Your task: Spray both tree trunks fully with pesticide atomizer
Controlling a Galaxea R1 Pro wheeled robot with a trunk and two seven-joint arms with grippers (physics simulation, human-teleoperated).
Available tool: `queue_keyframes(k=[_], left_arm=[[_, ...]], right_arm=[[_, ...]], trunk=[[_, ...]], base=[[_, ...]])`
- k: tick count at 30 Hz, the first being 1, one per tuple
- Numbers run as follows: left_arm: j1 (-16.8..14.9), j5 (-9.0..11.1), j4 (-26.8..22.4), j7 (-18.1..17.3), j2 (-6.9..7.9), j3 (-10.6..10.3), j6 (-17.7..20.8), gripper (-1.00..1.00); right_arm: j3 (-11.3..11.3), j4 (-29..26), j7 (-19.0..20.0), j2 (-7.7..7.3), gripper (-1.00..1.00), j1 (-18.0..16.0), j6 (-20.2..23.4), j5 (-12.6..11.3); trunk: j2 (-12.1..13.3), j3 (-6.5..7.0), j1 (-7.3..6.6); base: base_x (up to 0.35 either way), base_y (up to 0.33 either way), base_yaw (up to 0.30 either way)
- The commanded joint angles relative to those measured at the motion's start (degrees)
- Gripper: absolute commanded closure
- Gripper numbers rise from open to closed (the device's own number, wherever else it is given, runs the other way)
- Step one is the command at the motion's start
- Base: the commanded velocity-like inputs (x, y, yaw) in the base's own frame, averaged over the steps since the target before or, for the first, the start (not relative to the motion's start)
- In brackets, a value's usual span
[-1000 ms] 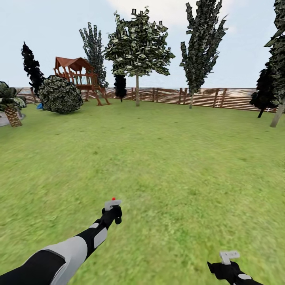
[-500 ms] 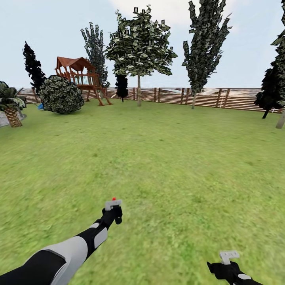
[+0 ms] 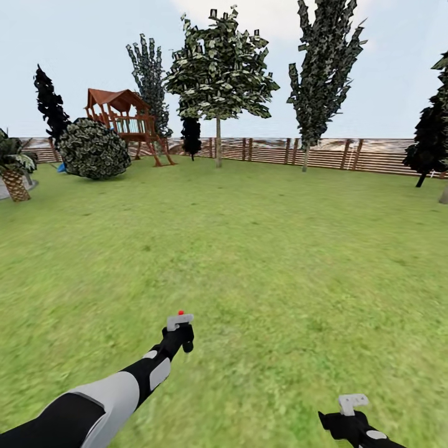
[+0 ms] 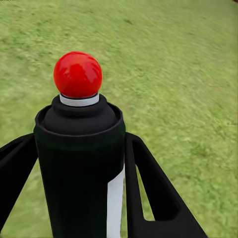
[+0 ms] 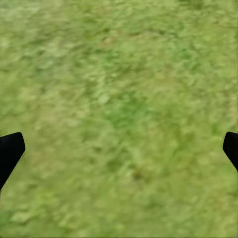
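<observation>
— Where's the sprayer?

— The atomizer (image 4: 79, 163) is right in my left gripper (image 3: 177, 339), standing upright, dark body pinched between the two black fingers (image 4: 153, 193), one on each side. Red ball on top, white ring under it, a pale strip down the bottle's side. From my head I see my grey wrist piece and the red dot out at the end of my left arm (image 3: 106, 398), over the lawn (image 3: 261, 249).

— And the other one?

— My right gripper (image 3: 351, 414) is low at my right side, holding nothing. Its wrist camera catches just the two dark fingertips (image 5: 10, 151) at the far edges with grass between, so it's spread wide.

— What's ahead?

— Grass all the way to the slatted wooden fence (image 3: 348, 154). Two leafy trees stand in front of it: a wide-crowned one (image 3: 218, 68) with a thin pale trunk straight ahead, a taller narrower one (image 3: 320, 62) to its right. Both are far off. Left of them there's the wooden play tower (image 3: 124, 121), a round bush (image 3: 93, 149) beside it, a dark column of a tree (image 3: 50, 106) behind, and a stubby palm (image 3: 14, 171) at the far left edge.
</observation>
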Motion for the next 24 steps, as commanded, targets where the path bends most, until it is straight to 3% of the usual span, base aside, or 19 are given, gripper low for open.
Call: queue_keyframes(k=[1, 24], left_arm=[[0.0, 0.0, 0.0, 0.0, 0.01, 0.0, 0.0, 1.0], [0.0, 0.0, 0.0, 0.0, -0.03, 0.0, 0.0, 1.0]], right_arm=[[0.0, 0.0, 0.0, 0.12, -1.0, 0.0, 0.0, 0.0], [0.0, 0.0, -0.1, 0.38, -1.0, 0.0, 0.0, 0.0]], trunk=[[0.0, 0.0, 0.0], [0.0, 0.0, 0.0]], base=[[0.35, 0.0, 0.005], [0.35, 0.0, 0.027]])
